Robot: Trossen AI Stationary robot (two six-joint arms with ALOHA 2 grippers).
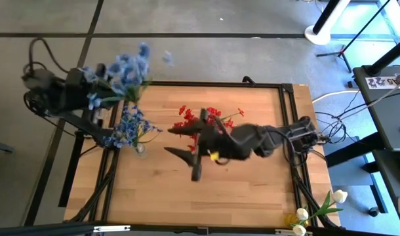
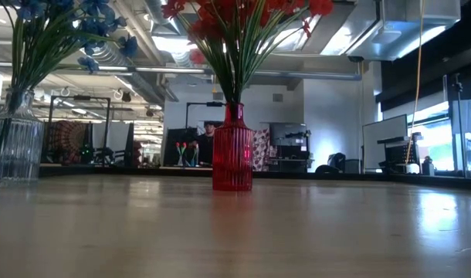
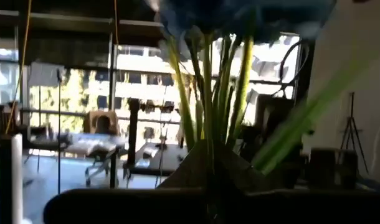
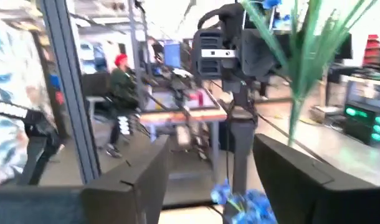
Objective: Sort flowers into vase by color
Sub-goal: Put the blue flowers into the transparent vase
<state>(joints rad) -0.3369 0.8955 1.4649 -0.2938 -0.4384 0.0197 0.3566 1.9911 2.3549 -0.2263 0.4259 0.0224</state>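
Note:
My left gripper (image 1: 100, 85) hangs above the table's far left corner, shut on a bunch of blue flowers (image 1: 129, 67). In the left wrist view the green stems (image 3: 209, 106) rise from between its fingers (image 3: 209, 171). More blue flowers (image 1: 129, 126) stand in a clear ribbed vase (image 2: 15, 143) near the left edge. Red flowers (image 1: 210, 117) stand in a red vase (image 2: 232, 150) at the table's middle. My right gripper (image 1: 177, 143) is open high above the table, pointing left and holding nothing. Its fingers (image 4: 124, 180) frame the left arm ahead. My left gripper pinches several green stems (image 3: 205, 146) of the blue bunch between its two fingers, at the stems' lower part. The blooms (image 3: 240, 15) stand out beyond the fingertips. The bunch is lifted clear of the table, and the stem ends hang free below the fingers.
White flowers (image 1: 318, 208) lie at the table's near right corner, partly over the edge. Bare wood (image 1: 246, 187) fills the near half of the table. Cables and stands lie on the floor to the right. People show in the room beyond the table.

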